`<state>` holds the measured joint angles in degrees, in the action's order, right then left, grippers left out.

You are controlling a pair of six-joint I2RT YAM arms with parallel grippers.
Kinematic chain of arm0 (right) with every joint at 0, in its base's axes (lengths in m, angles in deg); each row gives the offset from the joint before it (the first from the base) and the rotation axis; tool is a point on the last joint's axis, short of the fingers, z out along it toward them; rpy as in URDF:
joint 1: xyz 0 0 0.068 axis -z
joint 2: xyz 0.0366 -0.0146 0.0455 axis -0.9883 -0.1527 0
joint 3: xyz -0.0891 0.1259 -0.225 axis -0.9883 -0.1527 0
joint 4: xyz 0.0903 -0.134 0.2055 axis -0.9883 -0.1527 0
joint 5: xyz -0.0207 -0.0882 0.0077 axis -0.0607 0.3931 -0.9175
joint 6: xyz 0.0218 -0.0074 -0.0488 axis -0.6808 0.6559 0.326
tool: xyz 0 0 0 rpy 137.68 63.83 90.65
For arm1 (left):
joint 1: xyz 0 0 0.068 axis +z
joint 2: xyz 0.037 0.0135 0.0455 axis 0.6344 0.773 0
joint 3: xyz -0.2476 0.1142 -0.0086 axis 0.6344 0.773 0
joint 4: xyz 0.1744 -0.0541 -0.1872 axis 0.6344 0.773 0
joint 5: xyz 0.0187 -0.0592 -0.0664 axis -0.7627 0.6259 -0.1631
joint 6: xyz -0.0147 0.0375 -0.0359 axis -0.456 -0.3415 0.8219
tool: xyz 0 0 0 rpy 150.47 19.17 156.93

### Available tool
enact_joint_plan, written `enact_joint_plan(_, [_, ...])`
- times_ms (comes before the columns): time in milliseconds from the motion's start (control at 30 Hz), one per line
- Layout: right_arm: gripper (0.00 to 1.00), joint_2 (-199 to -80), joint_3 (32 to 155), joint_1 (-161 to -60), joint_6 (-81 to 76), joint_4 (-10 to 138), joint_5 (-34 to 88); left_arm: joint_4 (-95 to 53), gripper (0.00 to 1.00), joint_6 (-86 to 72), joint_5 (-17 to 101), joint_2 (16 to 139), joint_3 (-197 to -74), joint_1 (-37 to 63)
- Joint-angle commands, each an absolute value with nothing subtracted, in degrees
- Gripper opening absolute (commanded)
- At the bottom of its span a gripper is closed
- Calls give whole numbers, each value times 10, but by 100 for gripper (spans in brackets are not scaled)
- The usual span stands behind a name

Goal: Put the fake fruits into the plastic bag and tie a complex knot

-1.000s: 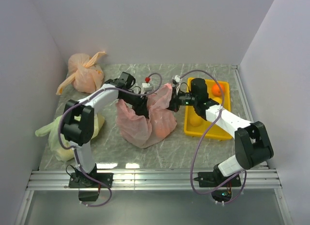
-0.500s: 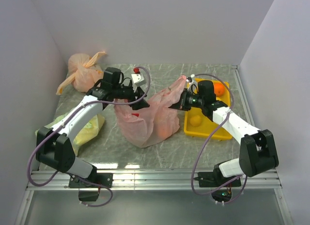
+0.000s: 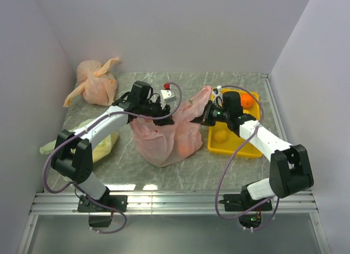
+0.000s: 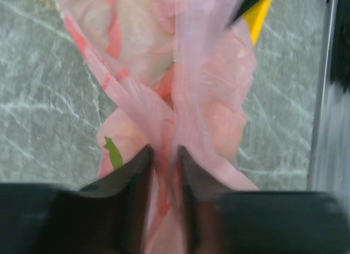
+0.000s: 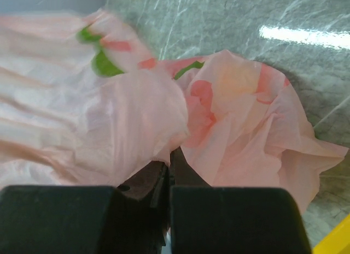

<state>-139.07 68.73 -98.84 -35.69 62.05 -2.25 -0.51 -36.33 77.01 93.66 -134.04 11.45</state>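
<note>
The pink plastic bag (image 3: pixel 167 139) stands on the marble table, bulging with fruit shapes inside. My left gripper (image 3: pixel 167 120) is closing, still partly open, around a gathered pink handle strip (image 4: pixel 164 139) at the bag's upper left. My right gripper (image 3: pixel 199 118) is shut on the other pink handle flap (image 5: pixel 147 123) at the bag's upper right. The two handle strips cross each other in the left wrist view. No finished knot shows.
A yellow tray (image 3: pixel 254 147) with an orange fruit (image 3: pixel 246 101) and a yellow fruit (image 3: pixel 220 137) sits at the right. An orange-peach tied bag (image 3: pixel 95 84) lies at the back left. A yellow-green bag (image 3: pixel 101 145) lies at the left.
My left arm swung out to the left, then came back right toward the bag's middle. My right gripper pulled its handle right, then held about still.
</note>
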Motion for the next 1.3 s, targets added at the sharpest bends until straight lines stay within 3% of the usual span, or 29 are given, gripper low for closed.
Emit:
enact_joint_plan(0, [0,-1412,711,-985,-370,630,-8,27,26,-429,828,937,-1336,108])
enact_joint_plan(33, [0,-1418,717,-984,-373,641,-40,43,11,-440,849,937,-1332,108])
enact_joint_plan(100, [19,-1429,724,-982,-353,648,-74,53,1,-446,858,942,-1327,109])
enact_joint_plan(133, [27,-1429,722,-978,-316,650,-101,50,1,-441,861,944,-1327,109])
enact_joint_plan(167, [49,-1421,716,-975,-293,647,-114,45,1,-434,866,946,-1326,111])
enact_joint_plan(233, [65,-1405,686,-954,-224,647,-139,35,1,-417,869,947,-1326,114])
enact_joint_plan(367, [72,-1341,639,-933,-124,654,-173,14,0,-399,875,946,-1328,116])
enact_joint_plan(467, [80,-1305,599,-940,-171,741,-151,6,0,-393,885,942,-1325,116])
enact_joint_plan(600, [82,-1317,581,-986,-248,865,-94,5,0,-396,892,941,-1321,115])
enact_joint_plan(833, [82,-1394,595,-1036,-327,949,-4,15,1,-415,908,949,-1333,113])
enact_joint_plan(1000, [81,-1441,634,-1056,-360,940,40,15,1,-426,914,956,-1331,108])
enact_joint_plan(1267, [68,-1504,677,-1096,-354,886,72,7,1,-439,907,964,-1328,103])
